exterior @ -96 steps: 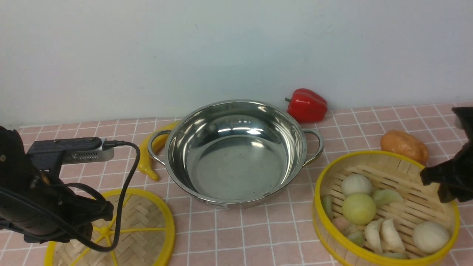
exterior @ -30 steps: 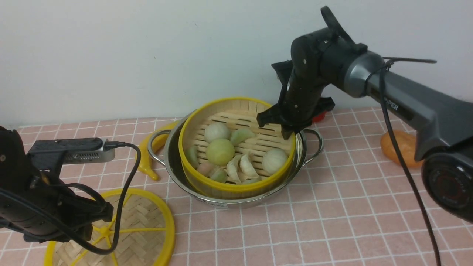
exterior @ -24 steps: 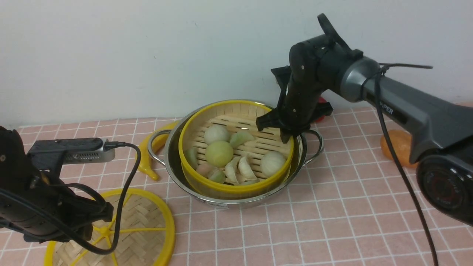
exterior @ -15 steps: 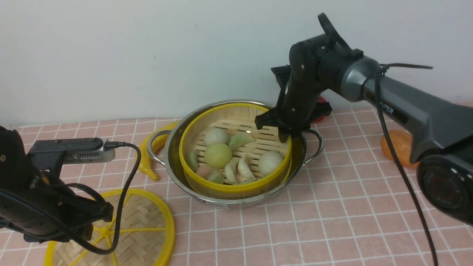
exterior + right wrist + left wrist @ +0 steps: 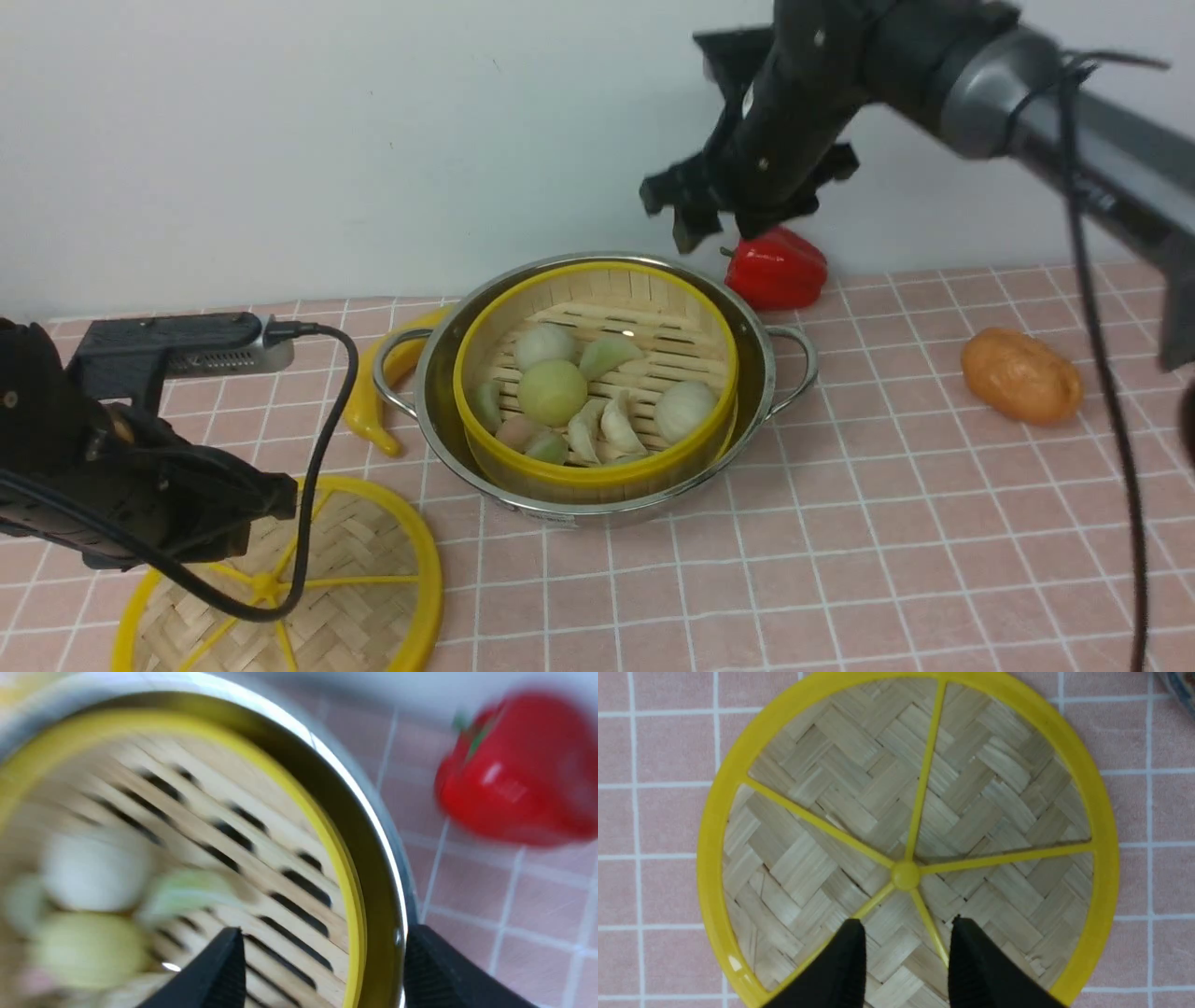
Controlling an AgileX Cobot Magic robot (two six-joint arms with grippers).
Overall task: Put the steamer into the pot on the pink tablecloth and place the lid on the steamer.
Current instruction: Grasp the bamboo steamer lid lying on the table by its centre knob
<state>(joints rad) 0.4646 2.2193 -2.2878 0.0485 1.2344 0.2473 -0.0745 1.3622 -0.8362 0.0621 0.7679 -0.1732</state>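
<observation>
Showing pink tablecloth (image 5: 887,523), plain pale wall (image 5: 280,149)

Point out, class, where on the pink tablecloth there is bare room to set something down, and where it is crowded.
Bare cloth lies in front of the bread roll and on toward the lid, nearer than the pot. Crowded: the banana side, between pot and lid, and behind the pot's right handle, beside the red pepper.
</observation>
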